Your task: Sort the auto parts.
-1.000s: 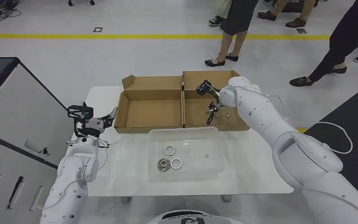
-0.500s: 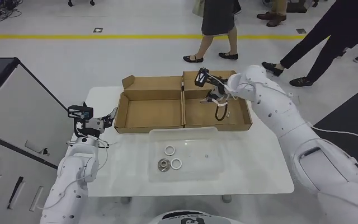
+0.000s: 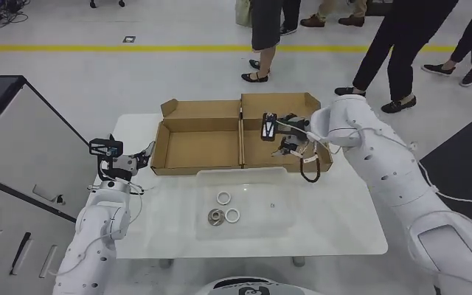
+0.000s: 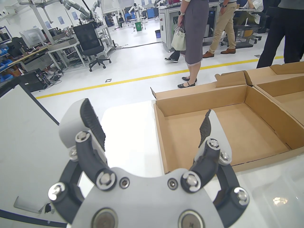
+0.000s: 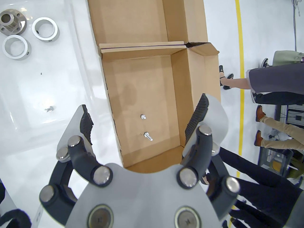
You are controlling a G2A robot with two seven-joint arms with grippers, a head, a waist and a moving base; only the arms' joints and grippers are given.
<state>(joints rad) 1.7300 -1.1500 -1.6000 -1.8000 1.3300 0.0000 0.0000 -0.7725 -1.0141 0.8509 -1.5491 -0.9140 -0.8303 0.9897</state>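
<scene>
Two white metal rings [image 3: 223, 198] [image 3: 232, 215], a grey flanged hub [image 3: 214, 217] and a small bolt [image 3: 271, 206] lie in the clear tray [image 3: 243, 172]. The right wrist view has the rings [image 5: 45, 28] [image 5: 15, 47], the hub [image 5: 10, 22] and the tray's bolt [image 5: 49, 109]. Two bolts [image 5: 143, 116] [image 5: 148, 136] rest on the floor of the right cardboard box [image 5: 140, 81]. My right gripper [image 5: 142, 119] [image 3: 286, 146] hangs open above that box, holding nothing. My left gripper [image 4: 148, 122] [image 3: 140, 158] is open beside the empty left box [image 4: 225, 129].
The two open cardboard boxes [image 3: 199, 147] [image 3: 254, 151] stand side by side behind the tray, flaps raised at the back. Bare white table [image 3: 339, 221] lies right of the tray. A white panel [image 3: 37, 140] stands off the table's left side.
My right gripper has risen from the right box's floor and tilted so its fingers point left. The left arm has kept still.
</scene>
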